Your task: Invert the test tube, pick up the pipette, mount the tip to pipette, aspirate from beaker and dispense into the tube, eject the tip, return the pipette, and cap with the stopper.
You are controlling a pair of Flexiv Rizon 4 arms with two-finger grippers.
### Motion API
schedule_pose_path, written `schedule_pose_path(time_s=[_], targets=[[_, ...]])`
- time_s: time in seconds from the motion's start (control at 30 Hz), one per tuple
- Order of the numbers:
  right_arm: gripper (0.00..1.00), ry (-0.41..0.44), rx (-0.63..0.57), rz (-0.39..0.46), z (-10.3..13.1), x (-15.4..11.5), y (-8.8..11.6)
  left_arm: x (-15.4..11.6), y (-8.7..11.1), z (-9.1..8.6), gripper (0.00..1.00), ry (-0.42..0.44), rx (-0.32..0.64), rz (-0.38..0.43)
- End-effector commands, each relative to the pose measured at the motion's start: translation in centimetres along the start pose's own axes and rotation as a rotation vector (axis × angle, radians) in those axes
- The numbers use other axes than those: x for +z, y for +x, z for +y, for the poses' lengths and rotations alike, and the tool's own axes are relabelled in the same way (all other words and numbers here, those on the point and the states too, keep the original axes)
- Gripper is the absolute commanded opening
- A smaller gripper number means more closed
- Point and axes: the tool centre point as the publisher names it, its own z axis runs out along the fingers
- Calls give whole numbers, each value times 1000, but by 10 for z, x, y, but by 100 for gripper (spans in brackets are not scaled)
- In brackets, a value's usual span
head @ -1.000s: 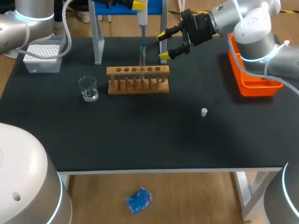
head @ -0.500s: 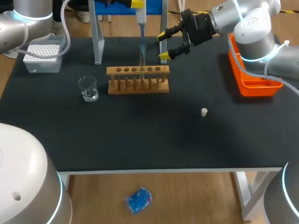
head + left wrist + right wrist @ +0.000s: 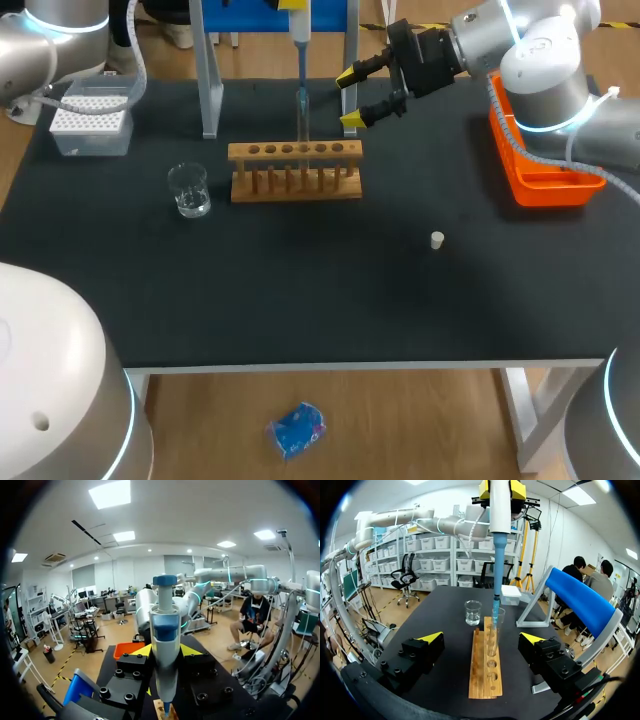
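Gripping the pipette (image 3: 165,630) by its stiff body, your left fingers (image 3: 141,651) hold its tip at the mouth of the glass tube (image 3: 496,627) in the rack (image 3: 482,677), far on the bench (image 3: 300,300), right fingers (image 3: 432,638) open alongside; that thin tube is probably fragile and slippery.

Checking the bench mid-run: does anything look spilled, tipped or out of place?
Nothing stands out. The rack and beaker stand upright with no spill visible, the pipette hangs straight, tip at the test tube, and the stopper sits alone on the table.
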Motion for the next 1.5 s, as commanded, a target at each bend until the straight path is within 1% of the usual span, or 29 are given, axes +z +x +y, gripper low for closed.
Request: schedule_pose_path(time_s=[0.03, 0.93, 1.5], targets=[[100, -1, -1, 0, -1, 0, 0, -2, -3, -2, 0, -7, 0, 7], [100, -1, -1, 0, -1, 0, 0, -3, -12, 7, 0, 0, -8, 9], [100, -1, -1, 0, -1, 0, 0, 2, -8, 14, 0, 15, -23, 11]])
